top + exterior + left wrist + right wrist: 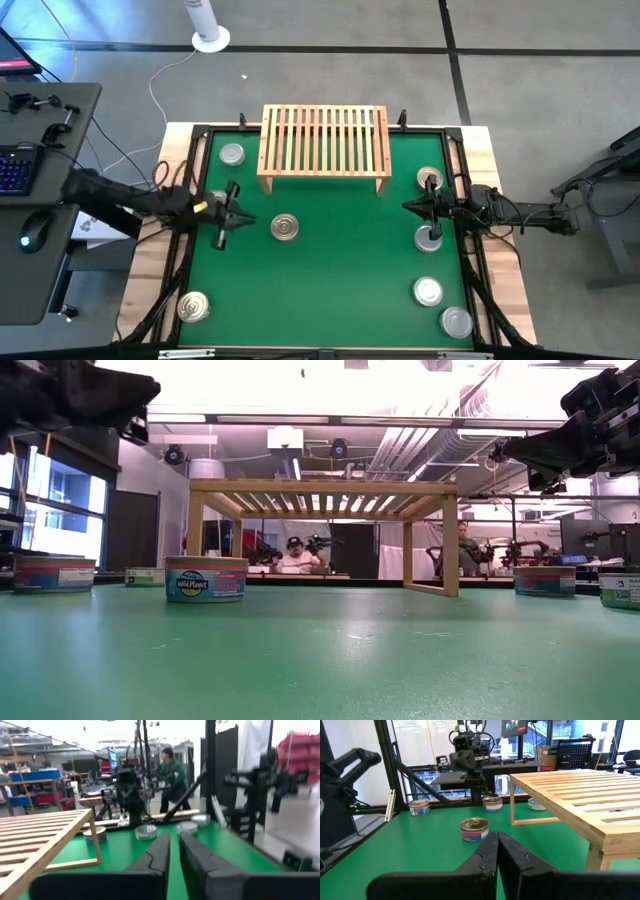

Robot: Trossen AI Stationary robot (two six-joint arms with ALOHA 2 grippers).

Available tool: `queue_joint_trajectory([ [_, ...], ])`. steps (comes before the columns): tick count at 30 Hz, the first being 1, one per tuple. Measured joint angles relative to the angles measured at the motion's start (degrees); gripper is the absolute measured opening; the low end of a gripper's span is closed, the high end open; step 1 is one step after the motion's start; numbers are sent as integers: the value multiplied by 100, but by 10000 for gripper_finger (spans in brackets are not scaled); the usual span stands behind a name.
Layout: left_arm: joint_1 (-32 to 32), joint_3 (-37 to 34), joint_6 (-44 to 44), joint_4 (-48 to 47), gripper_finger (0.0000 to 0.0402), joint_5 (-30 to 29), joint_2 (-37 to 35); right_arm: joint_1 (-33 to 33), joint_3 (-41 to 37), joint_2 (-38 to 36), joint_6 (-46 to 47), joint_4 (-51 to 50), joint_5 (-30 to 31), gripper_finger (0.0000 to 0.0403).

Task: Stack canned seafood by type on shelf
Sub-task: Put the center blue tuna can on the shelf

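A green mat [330,270] covers the table. The empty wooden shelf [324,140] awaits tins scattered around it. The left gripper [228,215], barely parted, hovers beside a gold-topped tin [285,228]; the right gripper [418,207], closed and empty, waits between two tins.

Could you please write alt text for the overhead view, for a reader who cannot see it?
A green mat holds a slatted wooden shelf at its far edge, bare of tins, and eight tins scattered around it. The left tool hovers near a gold-topped tin in the middle; the right tool hovers shut among tins on the right.
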Motion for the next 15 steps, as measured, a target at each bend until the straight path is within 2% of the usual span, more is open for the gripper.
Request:
queue_joint_trajectory([
  [5,-332,58,180,317,115,-315,831,2,0,0,0,0,-1,0],
  [9,-587,336,-232,338,179,-432,1410,1,0,0,0,0,1,0],
  [15,-1019,996,-351,335,251,-1503,2595,0,0,0,0,0,1,0],
])
